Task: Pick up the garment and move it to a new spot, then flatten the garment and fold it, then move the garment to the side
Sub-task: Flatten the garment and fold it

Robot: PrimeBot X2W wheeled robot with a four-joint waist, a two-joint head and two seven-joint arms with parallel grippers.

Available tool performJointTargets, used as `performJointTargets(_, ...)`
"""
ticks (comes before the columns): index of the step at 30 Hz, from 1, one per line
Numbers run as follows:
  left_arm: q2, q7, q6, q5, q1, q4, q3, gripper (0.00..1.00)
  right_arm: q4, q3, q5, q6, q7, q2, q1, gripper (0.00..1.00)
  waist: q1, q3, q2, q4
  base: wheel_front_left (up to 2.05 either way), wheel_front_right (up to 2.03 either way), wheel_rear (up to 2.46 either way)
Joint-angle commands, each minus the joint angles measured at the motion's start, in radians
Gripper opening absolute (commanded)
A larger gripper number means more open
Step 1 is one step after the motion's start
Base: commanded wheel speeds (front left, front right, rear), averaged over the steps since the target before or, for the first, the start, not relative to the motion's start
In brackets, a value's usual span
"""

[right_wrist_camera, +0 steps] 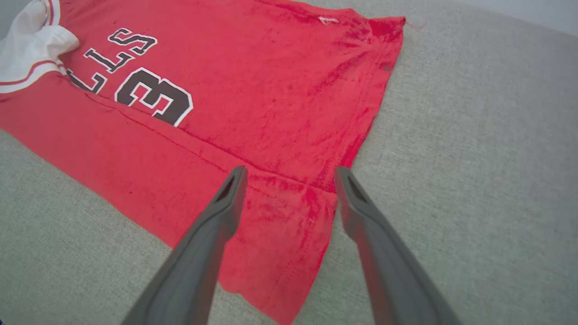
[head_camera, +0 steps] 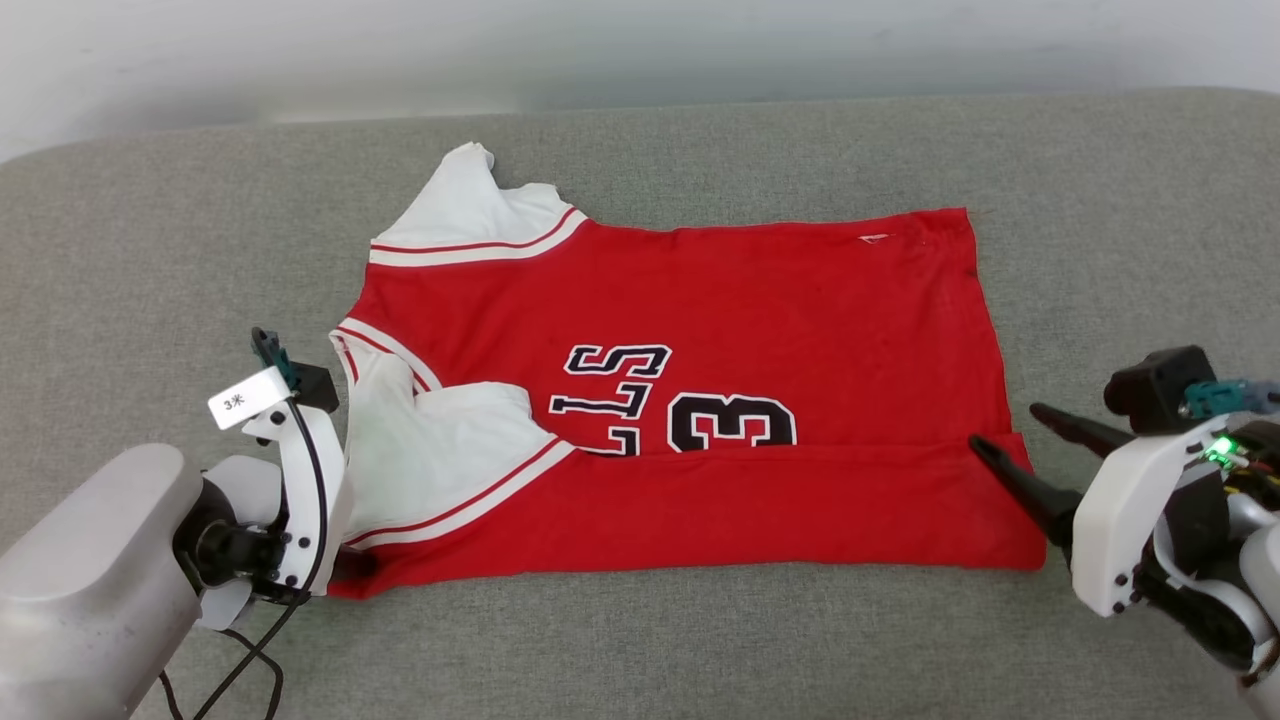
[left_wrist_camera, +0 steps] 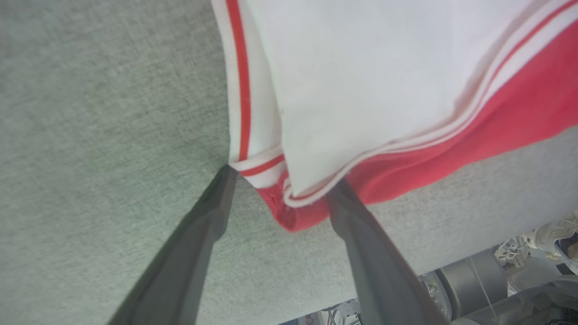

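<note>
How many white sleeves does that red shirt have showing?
2. One sleeve lies at the shirt's far left corner; the other sleeve lies nearer, also at the left end.

Garment (head_camera: pixel 800 300) — soft cloth, matt, faintly fuzzy. Grey surface (head_camera: pixel 150 250) under it — coarse woven fabric, matt. Right gripper (right_wrist_camera: pixel 290 170) fingers (right_wrist_camera: pixel 212 234): dark matt plastic, smooth; wrist housing (head_camera: pixel 1120 520) white plastic, slight sheen.

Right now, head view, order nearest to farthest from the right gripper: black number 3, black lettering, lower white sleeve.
From the right gripper:
1. Black number 3, centre of the red jersey.
2. Black lettering, left of it.
3. Lower white sleeve, far left.
</note>
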Motion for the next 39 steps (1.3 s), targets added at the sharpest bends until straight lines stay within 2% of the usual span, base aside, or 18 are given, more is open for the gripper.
performJointTargets(1,-0.035,-0.008,-0.009,0.005,0.056,0.027,-0.031,0.00,0.002,0.000,0.006,0.000,-0.006,-0.010,-0.025,1.00,0.0001,-0.005,-0.0001,0.003,0.00,0.00,0.00)
performJointTargets(6,-0.024,-0.042,-0.032,0.010,0.034,0.018,-0.024,0.00,-0.015,0.012,0.011,0.000,0.031,-0.050,-0.083,1.00,0.0001,-0.028,-0.0001,0.011,0.00,0.00,0.00)
performJointTargets(11,0.002,-0.075,-0.046,0.022,0.018,-0.018,-0.022,0.00,-0.051,0.052,0.046,0.000,0.188,-0.131,-0.153,1.00,0.0001,-0.054,-0.0001,0.023,0.00,0.00,0.00)
performJointTargets(12,0.002,-0.075,-0.046,0.022,0.018,-0.018,-0.022,0.00,-0.051,0.052,0.046,0.000,0.188,-0.131,-0.153,1.00,0.0001,-0.054,-0.0001,0.023,0.00,0.00,0.00)
performJointTargets(13,0.009,-0.088,-0.049,0.021,0.017,-0.033,-0.019,0.00,-0.066,0.076,0.077,0.000,0.283,-0.160,-0.170,1.00,0.0001,-0.061,-0.0001,0.029,0.00,0.00,0.00)
performJointTargets(16,0.016,-0.100,-0.053,0.023,0.017,-0.055,-0.020,0.00,-0.079,0.104,0.129,0.000,0.430,-0.193,-0.192,1.00,0.0001,-0.063,-0.0001,0.037,0.00,0.00,0.00)
performJointTargets(17,0.016,-0.100,-0.053,0.023,0.017,-0.055,-0.020,0.00,-0.079,0.104,0.129,0.000,0.430,-0.193,-0.192,1.00,0.0001,-0.063,-0.0001,0.037,0.00,0.00,0.00)
performJointTargets(18,0.019,-0.106,-0.053,0.027,0.013,-0.070,-0.023,0.00,-0.082,0.121,0.143,0.000,0.500,-0.203,-0.200,1.00,0.0001,-0.059,-0.0001,0.044,0.00,0.00,0.00)
performJointTargets(21,0.015,-0.116,-0.054,0.032,0.006,-0.089,-0.025,0.00,-0.063,0.137,0.153,0.000,0.565,-0.195,-0.187,1.00,0.0001,-0.049,-0.0001,0.055,0.00,0.00,0.00)
performJointTargets(26,0.003,-0.124,-0.055,0.043,-0.010,-0.106,-0.033,0.00,0.001,0.140,0.145,-0.001,0.593,-0.145,-0.163,1.00,0.0001,-0.022,-0.0001,0.074,0.00,0.00,0.00)
performJointTargets(33,-0.009,-0.131,-0.057,0.050,-0.025,-0.122,-0.040,0.00,0.105,0.151,0.126,0.000,0.563,-0.078,-0.143,1.00,0.0001,0.008,-0.0001,0.091,0.00,0.00,0.00)
performJointTargets(39,-0.013,-0.148,-0.059,0.049,-0.023,-0.122,-0.045,0.00,0.171,0.206,0.148,0.001,0.519,-0.021,-0.105,1.00,0.0001,0.020,-0.0001,0.098,0.00,0.00,0.00)
